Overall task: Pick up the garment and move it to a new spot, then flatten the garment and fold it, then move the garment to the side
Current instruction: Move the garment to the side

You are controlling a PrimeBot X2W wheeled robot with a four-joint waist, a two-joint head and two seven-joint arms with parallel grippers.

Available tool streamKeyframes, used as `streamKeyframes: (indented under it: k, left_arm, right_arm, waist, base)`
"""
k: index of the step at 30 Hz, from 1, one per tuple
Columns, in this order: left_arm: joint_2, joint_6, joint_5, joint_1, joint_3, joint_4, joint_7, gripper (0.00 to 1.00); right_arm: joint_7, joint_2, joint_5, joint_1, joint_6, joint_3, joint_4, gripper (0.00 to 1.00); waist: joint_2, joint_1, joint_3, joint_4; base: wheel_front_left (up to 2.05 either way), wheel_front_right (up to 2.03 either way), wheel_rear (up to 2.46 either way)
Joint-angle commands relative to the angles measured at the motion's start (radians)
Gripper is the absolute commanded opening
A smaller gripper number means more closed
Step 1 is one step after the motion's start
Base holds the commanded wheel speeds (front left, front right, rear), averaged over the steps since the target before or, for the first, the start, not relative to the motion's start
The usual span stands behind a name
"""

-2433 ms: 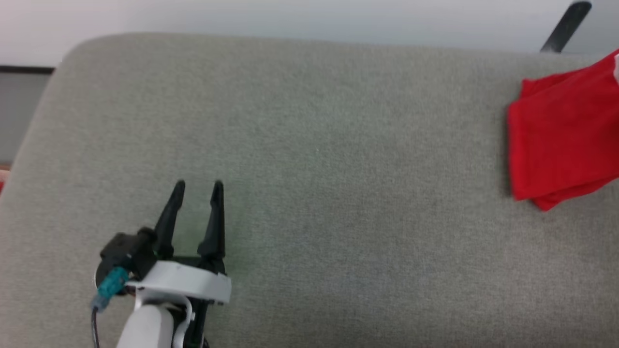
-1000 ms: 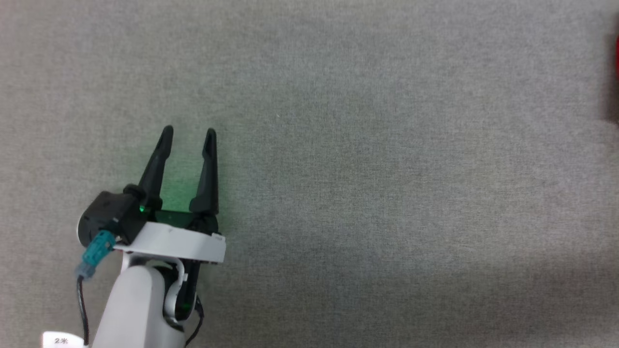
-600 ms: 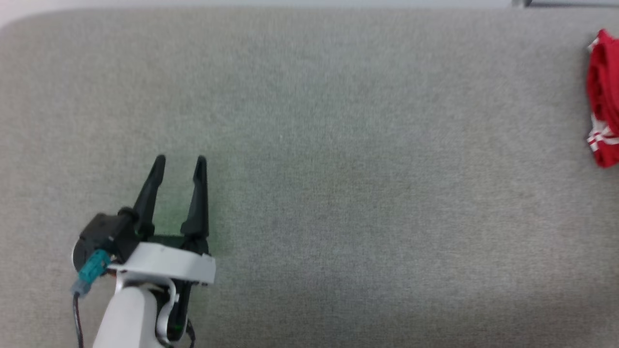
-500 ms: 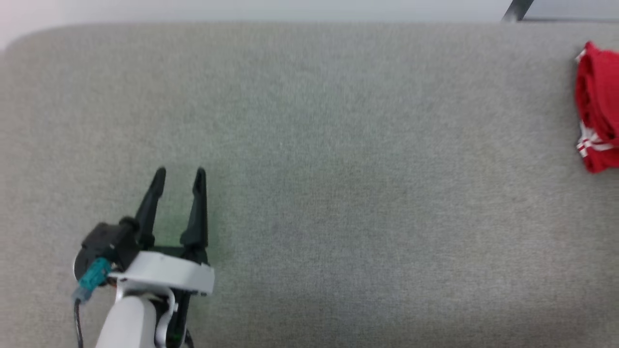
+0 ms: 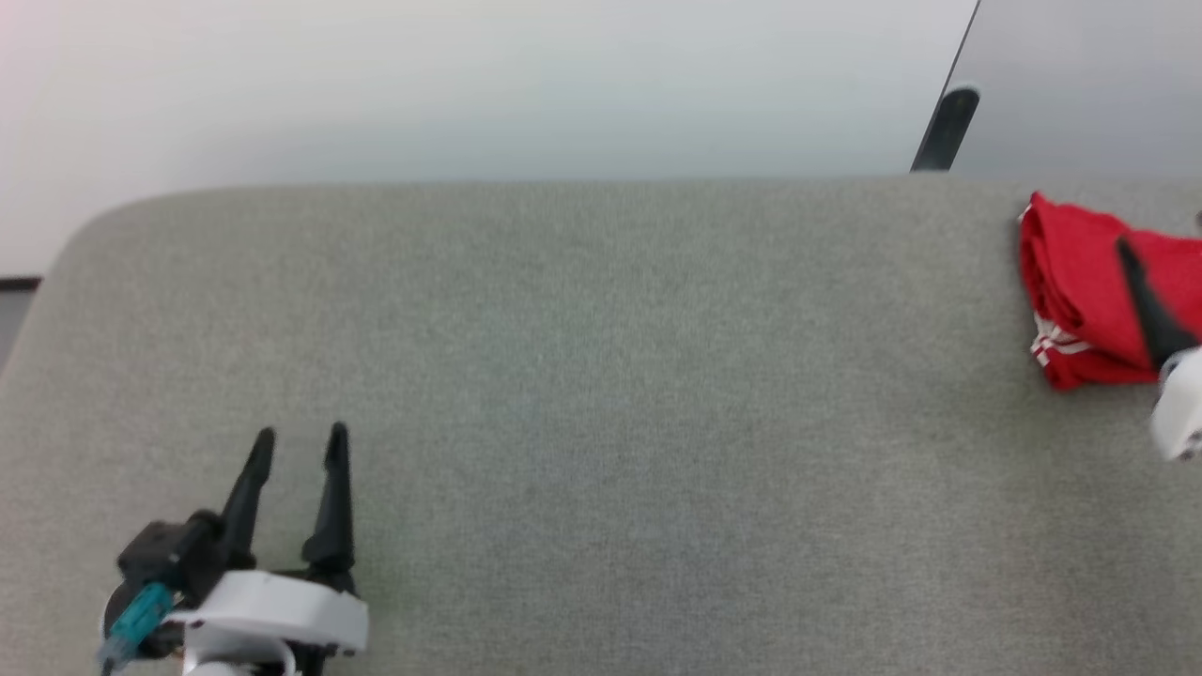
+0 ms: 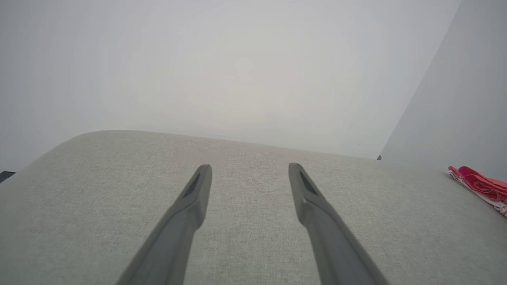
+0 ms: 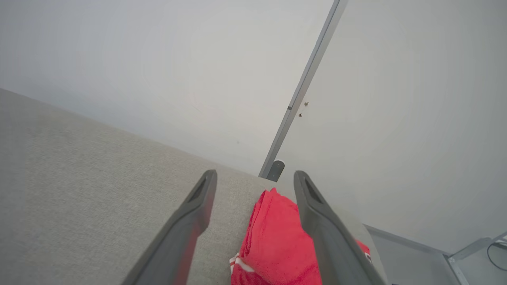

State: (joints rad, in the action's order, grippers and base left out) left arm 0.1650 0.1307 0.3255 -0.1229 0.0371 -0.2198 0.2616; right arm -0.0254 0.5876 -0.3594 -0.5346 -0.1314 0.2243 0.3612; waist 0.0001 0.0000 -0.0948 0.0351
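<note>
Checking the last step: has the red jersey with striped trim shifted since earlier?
Yes, right: the red jersey lay partly left of the dark post; now it is right of it.

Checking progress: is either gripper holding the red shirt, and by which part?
Nothing is held: the left gripper and the right gripper are open, and the garment lies folded on the grey surface.

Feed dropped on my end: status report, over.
Left gripper open, empty, over grey cushion. Right gripper open, at the garment, not gripping. Garment folded, far right edge. No obstruction seen.
</note>
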Motion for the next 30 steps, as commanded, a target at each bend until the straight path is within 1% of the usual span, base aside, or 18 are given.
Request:
streamKeyframes:
  k: [1, 8, 13, 18, 23, 30]
  left_arm:
    - [0.005, -0.001, 0.007, 0.012, 0.006, 0.001, 0.003, 1.00]
    - [0.016, -0.001, 0.007, 0.076, 0.043, 0.013, 0.003, 1.00]
    - [0.016, -0.001, 0.011, 0.104, 0.045, 0.024, 0.003, 1.00]
    - [0.015, -0.001, 0.003, 0.125, 0.045, 0.034, 0.003, 1.00]
    - [0.017, -0.001, -0.002, 0.139, 0.040, 0.036, 0.003, 1.00]
    - [0.018, -0.001, -0.006, 0.145, 0.032, 0.036, 0.003, 1.00]
  right_arm:
    - [0.008, -0.011, -0.001, 0.017, 0.002, -0.005, -0.005, 1.00]
    - [0.116, -0.112, 0.002, 0.185, 0.002, -0.085, -0.029, 1.00]
    - [0.150, -0.172, 0.002, 0.282, 0.002, -0.138, -0.035, 1.00]
    - [0.160, -0.225, 0.014, 0.360, 0.002, -0.159, -0.046, 1.00]
    - [0.170, -0.257, 0.027, 0.406, 0.002, -0.166, -0.051, 1.00]
    - [0.168, -0.269, 0.039, 0.426, 0.002, -0.170, -0.062, 1.00]
  waist:
    - [-0.0001, 0.0000, 0.041, 0.009]
    - [-0.0001, 0.0000, 0.091, -0.006]
    - [-0.0001, 0.0000, 0.109, -0.021]
    - [-0.0001, 0.0000, 0.117, -0.031]
    - [-0.0001, 0.0000, 0.120, -0.030]
    - [-0.0001, 0.0000, 0.120, -0.027]
  base:
    - [0.00, 0.00, 0.00]
    - [0.00, 0.00, 0.00]
    - [0.00, 0.00, 0.00]
    - [0.00, 0.00, 0.00]
    - [0.00, 0.00, 0.00]
    - [0.00, 0.00, 0.00]
